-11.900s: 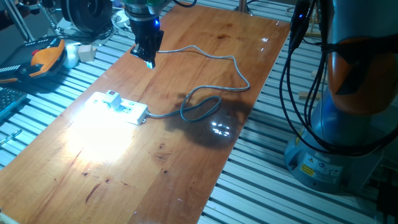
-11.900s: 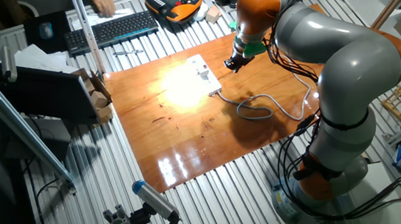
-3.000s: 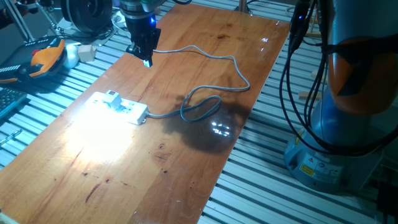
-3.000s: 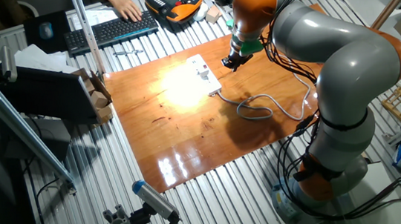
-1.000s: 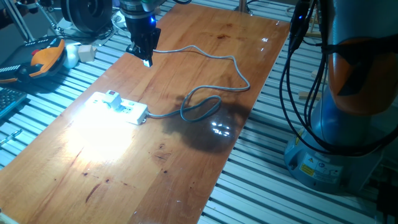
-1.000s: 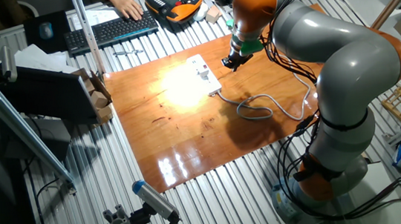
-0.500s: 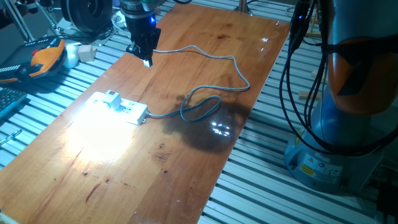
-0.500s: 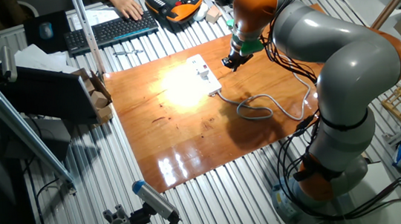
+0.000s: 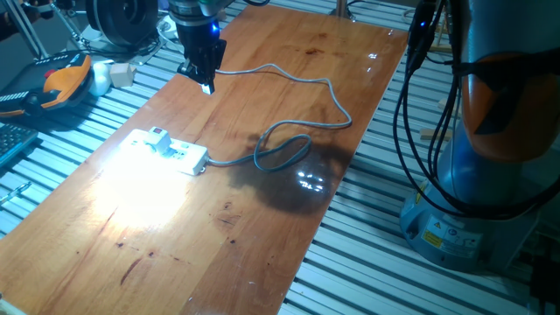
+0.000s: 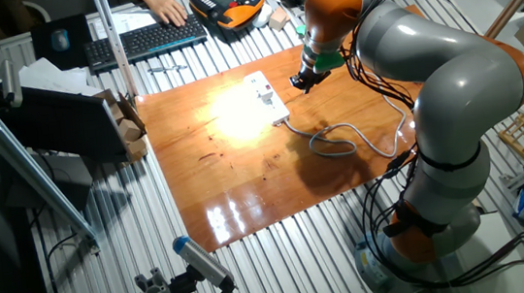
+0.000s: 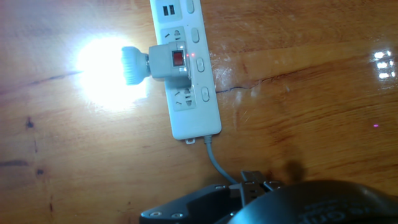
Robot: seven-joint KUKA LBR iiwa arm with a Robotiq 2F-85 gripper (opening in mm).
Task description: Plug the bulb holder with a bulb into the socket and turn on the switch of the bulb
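The socket (image 9: 172, 150) is a long white power strip lying on the wooden table, also in the other fixed view (image 10: 265, 94) and the hand view (image 11: 186, 93). The bulb holder (image 11: 175, 62), a small white box with a red switch, is plugged into it, and its bulb (image 11: 132, 65) glows brightly to the left. The bulb holder (image 9: 158, 138) stands out on the strip. My gripper (image 9: 206, 85) hangs high above the table, roughly over the strip's cable end, with its fingers together and nothing in them. It also shows in the other fixed view (image 10: 301, 86).
The strip's grey cable (image 9: 302, 80) loops across the table's middle. Off the table's far left lie an orange pendant (image 9: 66, 77) and small white items. A person's hand (image 10: 166, 11) rests on a keyboard (image 10: 144, 40). My arm's base (image 9: 468, 206) stands to the right.
Since 11.9 s ago my gripper has shifted slightly towards the table's far left edge. Over the last second nothing has moved. The bulb stays lit.
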